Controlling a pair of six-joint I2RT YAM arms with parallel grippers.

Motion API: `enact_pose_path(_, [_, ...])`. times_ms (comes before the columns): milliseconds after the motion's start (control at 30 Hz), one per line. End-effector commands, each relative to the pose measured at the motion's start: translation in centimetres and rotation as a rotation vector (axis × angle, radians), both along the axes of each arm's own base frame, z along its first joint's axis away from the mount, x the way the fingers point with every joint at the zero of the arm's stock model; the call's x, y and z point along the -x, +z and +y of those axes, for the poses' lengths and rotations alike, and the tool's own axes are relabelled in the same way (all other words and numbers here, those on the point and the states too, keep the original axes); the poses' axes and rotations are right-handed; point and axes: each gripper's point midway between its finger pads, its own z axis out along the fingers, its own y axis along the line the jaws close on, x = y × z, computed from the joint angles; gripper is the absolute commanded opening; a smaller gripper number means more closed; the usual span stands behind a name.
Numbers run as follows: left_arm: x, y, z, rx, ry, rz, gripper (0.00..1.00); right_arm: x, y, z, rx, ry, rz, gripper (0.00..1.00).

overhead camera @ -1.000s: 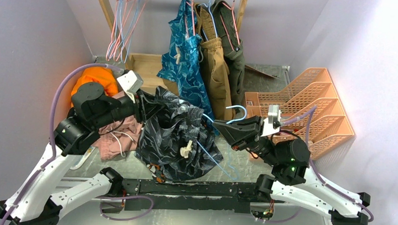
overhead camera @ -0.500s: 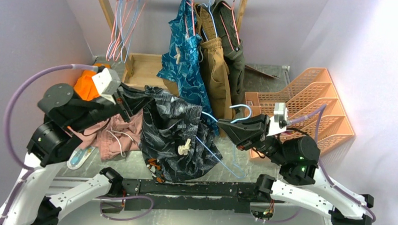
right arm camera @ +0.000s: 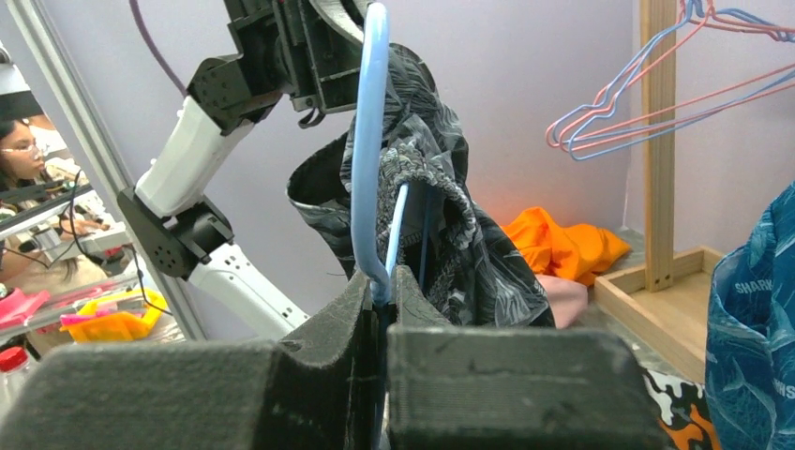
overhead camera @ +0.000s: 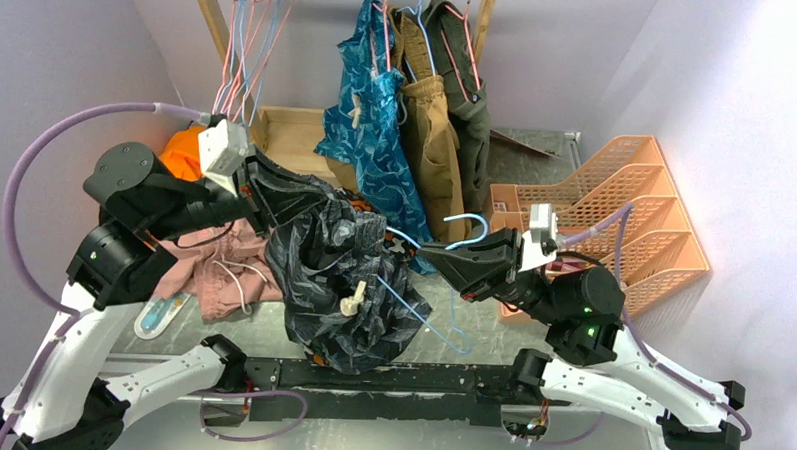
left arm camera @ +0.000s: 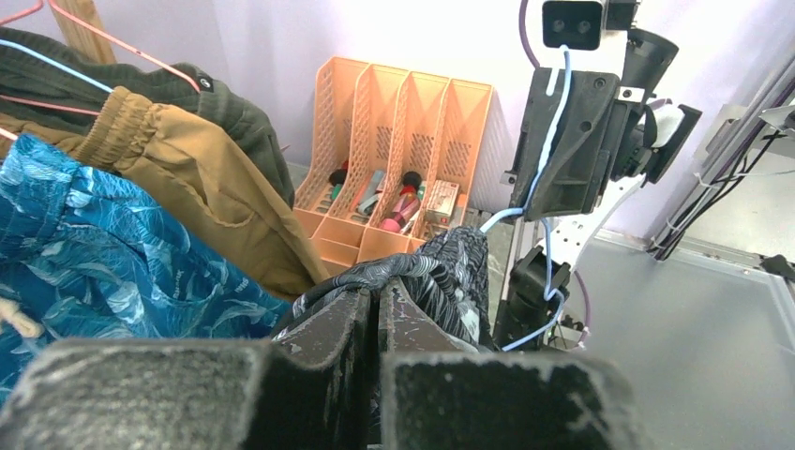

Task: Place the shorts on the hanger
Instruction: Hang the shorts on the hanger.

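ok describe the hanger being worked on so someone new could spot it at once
Find the peach plastic file rack at the right; just left of it the right gripper is shut on a thin light-blue wire hanger. Its lower wire runs into the dark charcoal leaf-print shorts. Unlike the pink and blue wire hangers on the wooden rack, it alone hangs from nothing.

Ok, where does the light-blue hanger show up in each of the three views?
Top external: the hanger is right of centre, hook above the right gripper, wire running into the shorts.
Left wrist: upper right, the wire runs down the right gripper's front.
Right wrist: centre, upright, pinched between the fingers.
Shared landmark: the shorts.
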Motion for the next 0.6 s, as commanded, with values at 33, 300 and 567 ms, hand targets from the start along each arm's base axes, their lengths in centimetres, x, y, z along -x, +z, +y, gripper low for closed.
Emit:
enact_pose_path(33, [1.0,3.2,-0.5,0.062,-0.061,-0.058,0.09,0.3,1.4,-0.7,-0.122,0.008,-0.025,0.00])
enact_pose_path(300, [1.2,4.7,1.8,0.107,0.059,-0.100,0.91,0.4,2.2,-2.8,-0.281,-0.008,-0.011,0.00])
enact_pose_path(567, [3.1,7.1,3.9,0.162,0.094,-0.148,1.00,0.5,2.2,-3.0,-0.308,-0.007,-0.017,0.00])
